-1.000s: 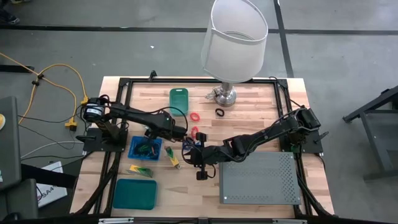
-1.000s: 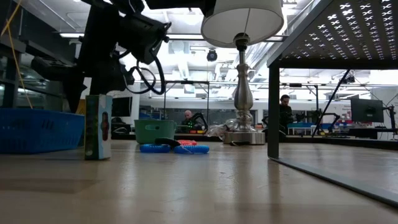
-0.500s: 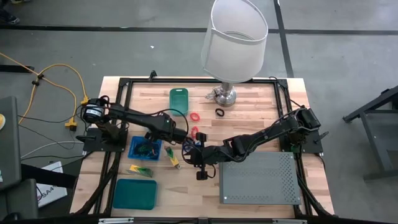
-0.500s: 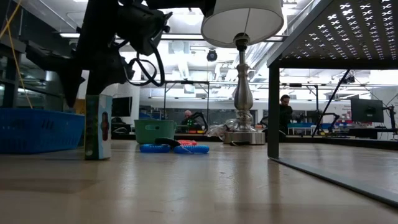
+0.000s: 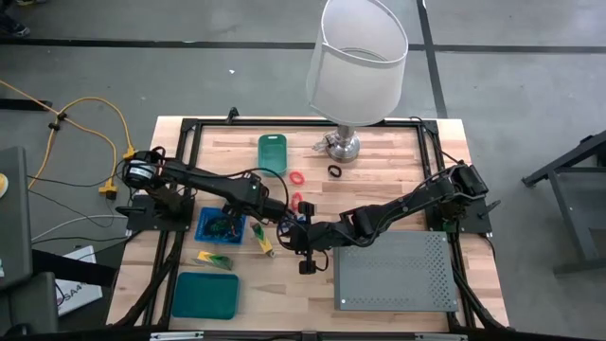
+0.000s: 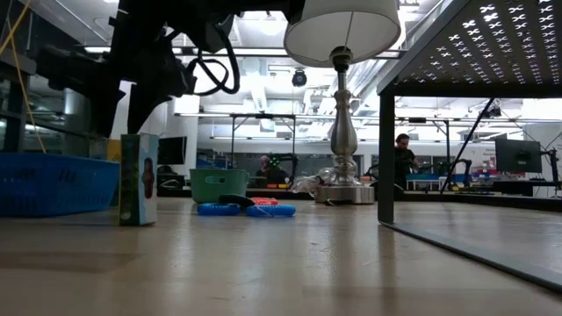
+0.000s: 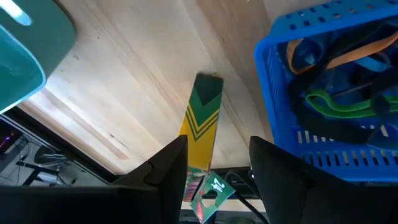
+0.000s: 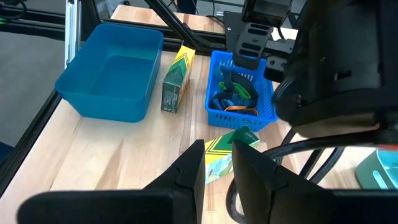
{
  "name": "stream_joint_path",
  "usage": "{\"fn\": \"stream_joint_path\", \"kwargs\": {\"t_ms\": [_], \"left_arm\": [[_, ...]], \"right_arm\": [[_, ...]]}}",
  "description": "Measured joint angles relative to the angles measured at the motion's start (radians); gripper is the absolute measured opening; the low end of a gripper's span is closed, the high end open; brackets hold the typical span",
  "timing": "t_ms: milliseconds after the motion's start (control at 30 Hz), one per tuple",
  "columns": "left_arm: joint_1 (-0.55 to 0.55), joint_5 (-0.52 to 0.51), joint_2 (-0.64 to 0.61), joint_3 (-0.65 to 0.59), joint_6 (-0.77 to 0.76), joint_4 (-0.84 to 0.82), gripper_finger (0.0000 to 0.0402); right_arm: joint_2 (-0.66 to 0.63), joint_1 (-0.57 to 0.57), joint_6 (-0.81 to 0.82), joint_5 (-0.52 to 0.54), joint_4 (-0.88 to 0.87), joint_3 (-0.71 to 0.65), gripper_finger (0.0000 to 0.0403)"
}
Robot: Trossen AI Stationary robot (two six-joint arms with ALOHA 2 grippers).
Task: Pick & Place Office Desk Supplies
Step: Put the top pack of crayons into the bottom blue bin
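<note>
basket (image 5: 210,224) left of block (image 5: 263,240) | loops (image 7: 339,102) in basket

Hidden or cut-off items
Blue basket (image 6: 53,184): cut by frame edge at 9 o'clock, low view. Lamp shade (image 6: 342,31): top cropped.

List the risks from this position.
The left gripper hangs open over the upright yellow-and-green box; an off-centre close could topple it.
The blue basket stands right beside that box and may get nudged.
The right gripper waits close by, so the arms could collide.
</note>
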Motion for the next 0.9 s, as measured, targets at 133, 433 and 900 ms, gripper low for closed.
{"fn": "stream_joint_path", "kwargs": {"t_ms": [133, 433, 900], "left_arm": [[0.008, 0.019, -0.013, 0.0, -0.015, -0.003, 0.0164], [0.008, 0.01, -0.08, 0.0, 0.004, -0.003, 0.0164], [0.006, 0.087, -0.165, 0.0, -0.027, 0.031, 0.0164]], "right_arm": [[0.0, 0.0, 0.0, 0.0, 0.0, 0.0, 0.0069], [0.0, 0.0, 0.0, 0.0, 0.006, 0.0, 0.0069], [0.0, 0.0, 0.0, 0.0, 0.007, 0.0, 0.0069]]}}
